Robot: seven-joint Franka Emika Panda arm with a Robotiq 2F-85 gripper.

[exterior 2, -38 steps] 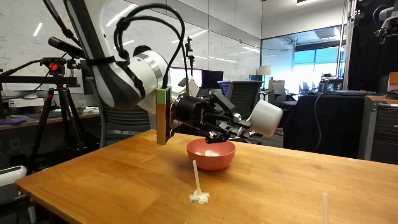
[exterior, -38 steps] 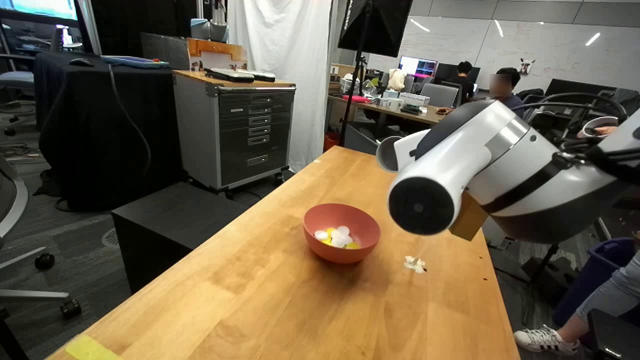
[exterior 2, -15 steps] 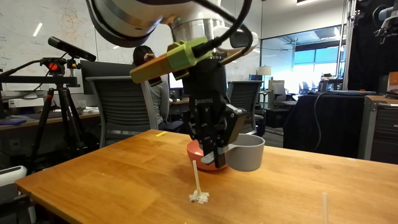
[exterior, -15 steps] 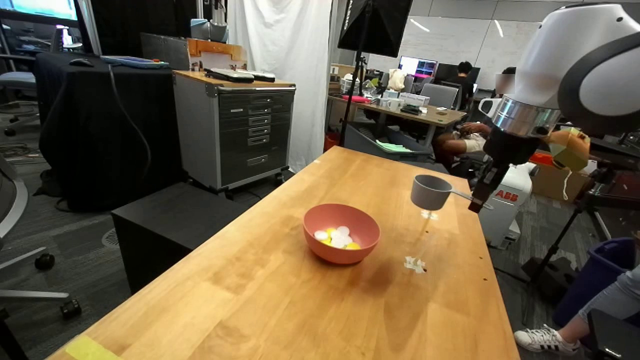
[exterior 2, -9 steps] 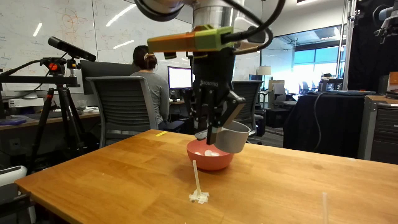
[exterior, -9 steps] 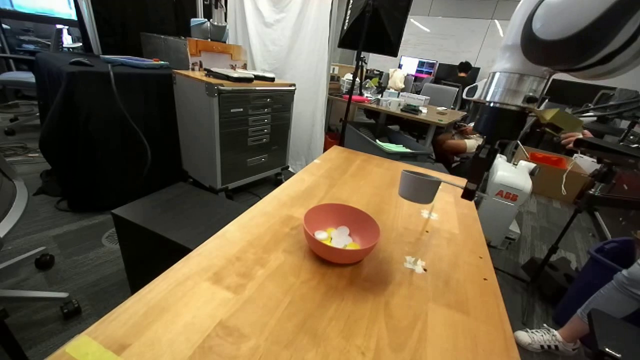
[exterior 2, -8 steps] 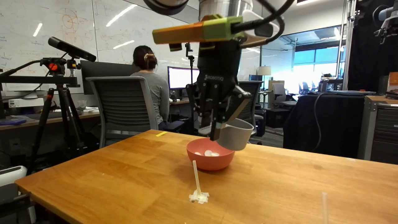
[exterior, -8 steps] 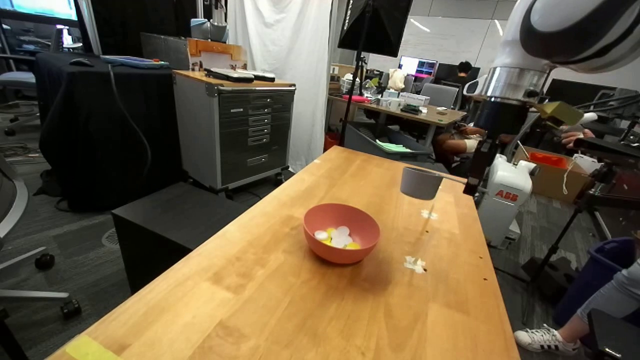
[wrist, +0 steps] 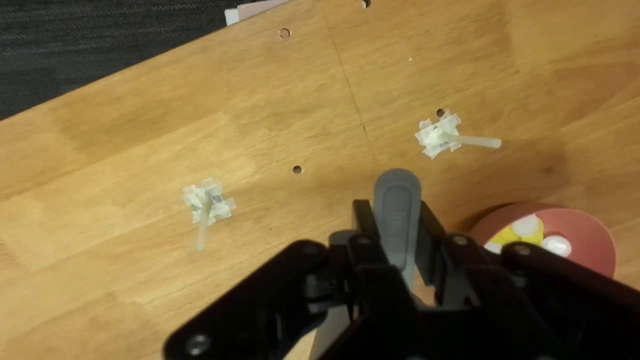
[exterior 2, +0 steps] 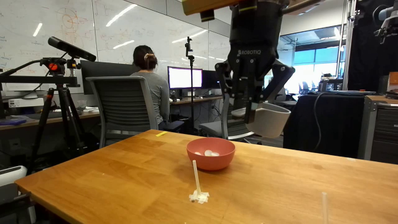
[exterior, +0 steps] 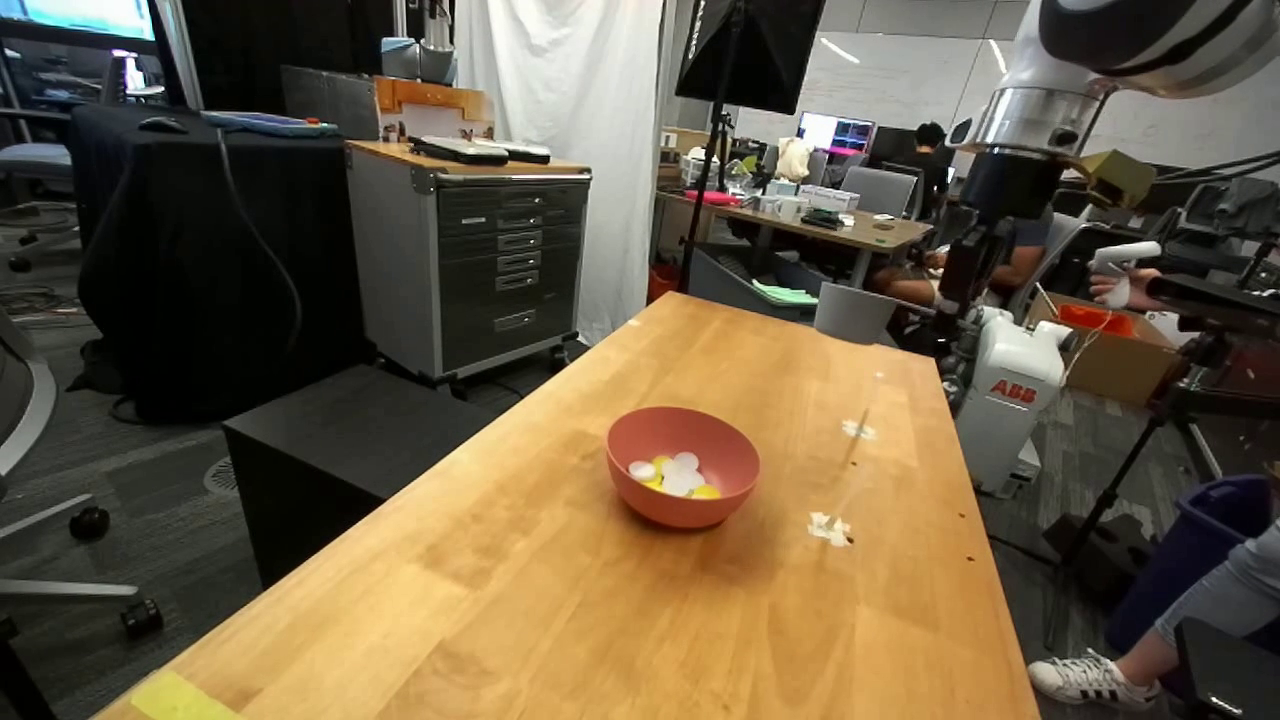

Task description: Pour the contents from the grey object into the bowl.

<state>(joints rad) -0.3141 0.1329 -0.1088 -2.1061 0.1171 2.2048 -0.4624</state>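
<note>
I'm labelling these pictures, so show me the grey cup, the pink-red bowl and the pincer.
Grey cup [exterior 2: 270, 123], in an exterior view: on its outer side wall.
Pink-red bowl [exterior 2: 213, 163], in an exterior view: on its outer front wall.
Pincer [wrist: 396, 220], in the wrist view: midway between its fingertips.

In an exterior view, the camera looks down over the bowl [exterior: 675, 511] towards a white curtain [exterior: 565, 120]. In an exterior view, the camera, slanting less, faces a lit monitor [exterior 2: 180, 77] beyond the bowl. The wrist view looks steeply down from near the bowl; all share bowl and tabletop [wrist: 125, 155].
</note>
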